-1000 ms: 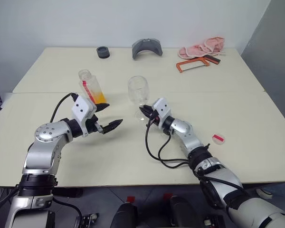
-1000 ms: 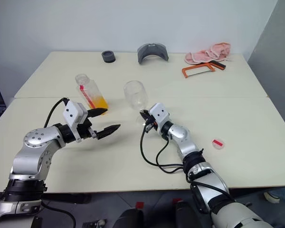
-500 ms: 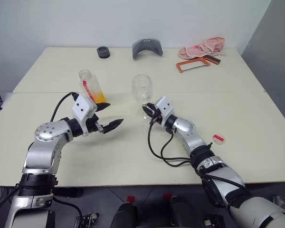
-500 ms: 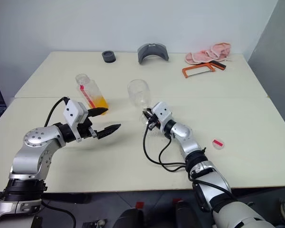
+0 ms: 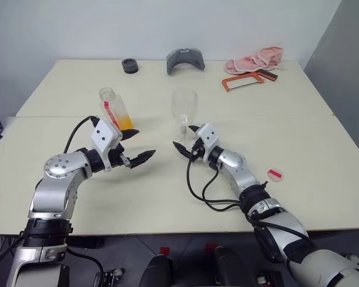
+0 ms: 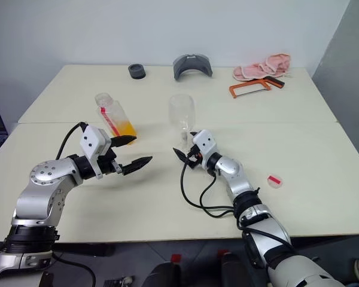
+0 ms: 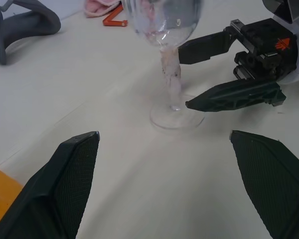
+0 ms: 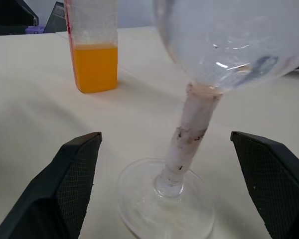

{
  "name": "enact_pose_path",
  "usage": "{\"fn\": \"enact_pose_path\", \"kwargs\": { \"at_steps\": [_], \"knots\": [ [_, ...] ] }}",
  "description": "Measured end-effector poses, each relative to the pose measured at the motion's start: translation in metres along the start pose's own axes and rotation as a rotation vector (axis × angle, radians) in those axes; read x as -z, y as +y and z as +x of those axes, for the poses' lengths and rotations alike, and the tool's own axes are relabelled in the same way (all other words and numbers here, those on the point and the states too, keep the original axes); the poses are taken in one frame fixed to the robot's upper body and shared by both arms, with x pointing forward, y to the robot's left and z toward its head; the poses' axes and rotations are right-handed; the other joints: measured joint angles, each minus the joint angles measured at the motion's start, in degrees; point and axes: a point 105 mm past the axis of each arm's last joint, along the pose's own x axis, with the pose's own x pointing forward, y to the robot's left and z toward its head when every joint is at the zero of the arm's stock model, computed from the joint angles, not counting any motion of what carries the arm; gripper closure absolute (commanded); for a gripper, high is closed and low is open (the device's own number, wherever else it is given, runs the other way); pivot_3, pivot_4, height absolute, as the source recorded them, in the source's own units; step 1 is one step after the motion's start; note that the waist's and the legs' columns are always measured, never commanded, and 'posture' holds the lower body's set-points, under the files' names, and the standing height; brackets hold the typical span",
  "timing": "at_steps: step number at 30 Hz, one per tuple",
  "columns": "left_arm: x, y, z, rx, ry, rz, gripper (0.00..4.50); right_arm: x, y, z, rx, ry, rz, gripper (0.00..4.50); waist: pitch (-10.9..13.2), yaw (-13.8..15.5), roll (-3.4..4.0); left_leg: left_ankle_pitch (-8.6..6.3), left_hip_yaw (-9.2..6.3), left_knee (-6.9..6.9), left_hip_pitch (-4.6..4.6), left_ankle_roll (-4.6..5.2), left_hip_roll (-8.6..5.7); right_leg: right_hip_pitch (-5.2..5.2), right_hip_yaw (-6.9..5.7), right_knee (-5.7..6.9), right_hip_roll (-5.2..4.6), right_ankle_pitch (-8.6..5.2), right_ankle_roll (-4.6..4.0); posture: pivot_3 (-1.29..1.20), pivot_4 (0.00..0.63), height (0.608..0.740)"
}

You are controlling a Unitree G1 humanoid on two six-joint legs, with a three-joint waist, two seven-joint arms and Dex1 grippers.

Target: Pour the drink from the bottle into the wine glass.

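Two robot arms reach over a cream table (image 5: 167,197), whose bare near half leaves wide room toward its front edge. The left gripper (image 5: 134,147), at about 9 o'clock from table centre, stands spread wide and holds nothing. The right gripper (image 5: 184,139), near centre, is also parted, its fingers (image 7: 229,94) flanking the stem of the wine glass (image 5: 184,113) without gripping it; the glass stands upright on its foot, its bowl empty. The bottle (image 5: 115,109), uncapped and upright, sits just beyond the left gripper at 10 o'clock, orange drink (image 8: 94,67) filling its lower part. A red-and-white cap (image 5: 275,174) lies alone at 3 o'clock, near the right edge. Along the far edge sit a black ring (image 5: 130,65), a grey curved piece (image 5: 184,60), an orange hacksaw (image 5: 248,79) and a pink cloth (image 5: 256,58), before a plain pale wall (image 5: 167,27).
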Motion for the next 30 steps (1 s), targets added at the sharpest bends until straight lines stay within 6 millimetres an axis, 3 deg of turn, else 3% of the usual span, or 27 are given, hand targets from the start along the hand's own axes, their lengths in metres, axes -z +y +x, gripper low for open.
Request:
{"fn": "enact_pose_path", "kwargs": {
  "at_steps": [30],
  "knots": [
    [0.000,-0.001,0.000,0.011,-0.007,0.009,0.00,0.012,-0.002,-0.001,0.051,0.063,0.077,0.02,0.0,0.0,0.00,0.00,0.00,0.00,0.00,0.00,0.00,0.00,0.00,0.00,0.00,0.00,0.00,0.00,0.150,0.740]
  ]
}}
